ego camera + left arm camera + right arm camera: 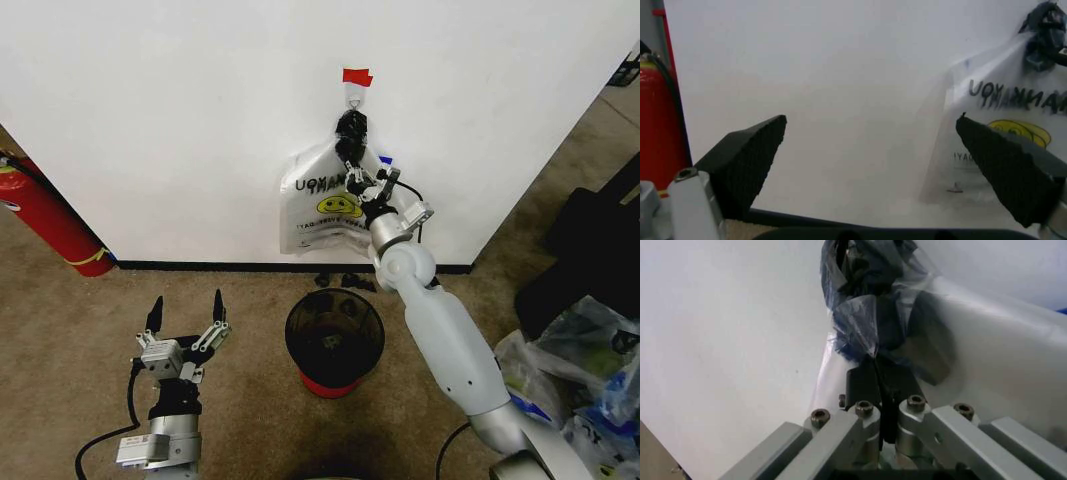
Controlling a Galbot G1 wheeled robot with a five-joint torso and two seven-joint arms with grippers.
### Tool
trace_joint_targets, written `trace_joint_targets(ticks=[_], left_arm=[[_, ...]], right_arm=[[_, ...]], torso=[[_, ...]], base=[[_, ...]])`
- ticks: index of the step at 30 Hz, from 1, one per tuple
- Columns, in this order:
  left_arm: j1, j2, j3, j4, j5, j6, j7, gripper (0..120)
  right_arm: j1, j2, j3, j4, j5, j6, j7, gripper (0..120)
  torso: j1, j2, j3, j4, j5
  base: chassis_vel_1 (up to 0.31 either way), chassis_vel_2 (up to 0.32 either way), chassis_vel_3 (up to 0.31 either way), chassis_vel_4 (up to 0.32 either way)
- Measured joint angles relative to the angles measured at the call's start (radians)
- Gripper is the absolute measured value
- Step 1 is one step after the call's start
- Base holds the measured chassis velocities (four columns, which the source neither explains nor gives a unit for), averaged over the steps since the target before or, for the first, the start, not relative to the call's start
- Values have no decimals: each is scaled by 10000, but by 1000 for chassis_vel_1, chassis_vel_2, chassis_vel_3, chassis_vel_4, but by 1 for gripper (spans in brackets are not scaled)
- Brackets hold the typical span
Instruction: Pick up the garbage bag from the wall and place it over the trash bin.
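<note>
White wall, brown floor. Right gripper (350, 160) fingers clamped on garbage bag (312, 205) at its lower end; thin plastic may tear. Left gripper (186, 312) fingers apart, idle.

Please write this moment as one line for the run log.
right gripper: shut on garbage bag, bag at wall | left gripper: open, idle, raised | trash bin: unlined

Even bright light, soft shadows on wall (200, 120); wrist views blurry up close w/ dark end effector pads (750, 165).
</note>
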Motion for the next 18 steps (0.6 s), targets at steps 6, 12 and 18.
trace_joint_targets(ticks=[6, 12, 18], left_arm=[[28, 2, 30, -30, 8, 0, -2, 100], [52, 16, 43, -64, 14, -3, -7, 100], [13, 15, 75, -45, 10, -16, -23, 100]], right_arm=[[-550, -227, 102, 548, -156, 49, 17, 0], [-1402, -661, 91, 1228, -406, 124, 11, 0], [-2403, -947, 143, 2004, -718, 203, 0, 0]], torso=[[0, 1, -1, 0, 0], [-1, 1, -1, -1, 1], [-1, 2, -1, 0, -1]], base=[[0, 0, 0, 0], [0, 0, 0, 0], [0, 0, 0, 0]])
